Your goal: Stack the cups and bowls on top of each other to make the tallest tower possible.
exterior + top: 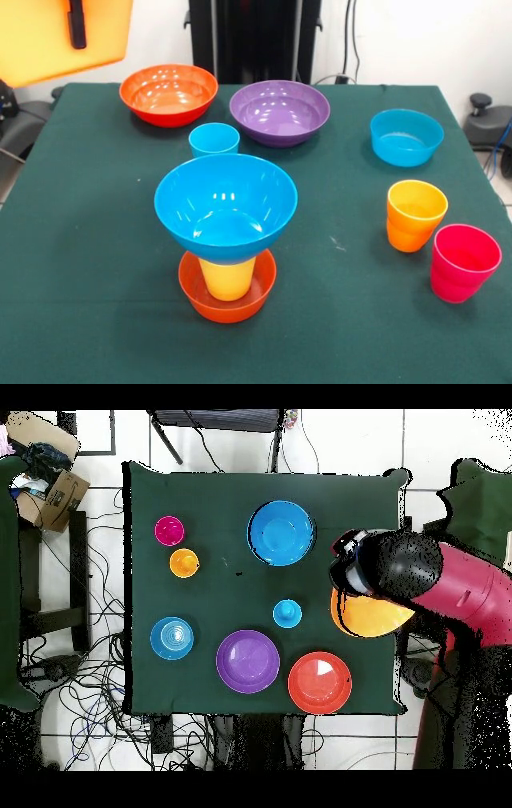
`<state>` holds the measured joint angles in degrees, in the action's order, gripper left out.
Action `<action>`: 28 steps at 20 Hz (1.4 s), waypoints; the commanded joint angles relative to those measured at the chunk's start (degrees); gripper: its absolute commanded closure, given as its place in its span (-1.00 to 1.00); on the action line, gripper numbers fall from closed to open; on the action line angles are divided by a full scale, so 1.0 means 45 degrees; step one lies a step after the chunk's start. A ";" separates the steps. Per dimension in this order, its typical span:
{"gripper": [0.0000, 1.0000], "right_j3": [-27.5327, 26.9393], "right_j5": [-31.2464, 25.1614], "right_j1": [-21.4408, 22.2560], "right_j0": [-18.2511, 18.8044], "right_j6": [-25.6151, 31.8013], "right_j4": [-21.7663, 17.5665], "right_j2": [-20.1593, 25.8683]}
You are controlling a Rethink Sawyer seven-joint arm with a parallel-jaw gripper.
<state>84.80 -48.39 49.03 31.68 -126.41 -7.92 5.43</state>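
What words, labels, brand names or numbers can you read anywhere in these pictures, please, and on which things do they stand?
None: no readable text shows in either view.
The bowls and cups, such as the large blue bowl and the pinkish red cup, are plain.
The cardboard box beside the table shows no legible print.

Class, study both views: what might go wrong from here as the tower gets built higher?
1. The large blue bowl balances on a narrow yellow cup inside the small red-orange bowl; a nudge may topple it.
2. The light orange bowl held high by the gripper is wide; set off-centre, it could tip the stack.
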 commanded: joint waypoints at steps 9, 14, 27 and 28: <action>1.00 0.3778 0.0624 0.1748 0.0699 0.4281 -0.0447 0.3257; 1.00 0.4127 0.1021 0.1554 0.1103 0.4452 -0.0778 0.4238; 1.00 0.3490 0.1393 0.1553 0.1208 0.3920 -0.2385 0.5285; 1.00 0.3526 0.1399 0.1644 0.1198 0.3826 -0.2443 0.5353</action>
<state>98.62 -42.82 56.22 37.11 -126.39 -12.93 23.29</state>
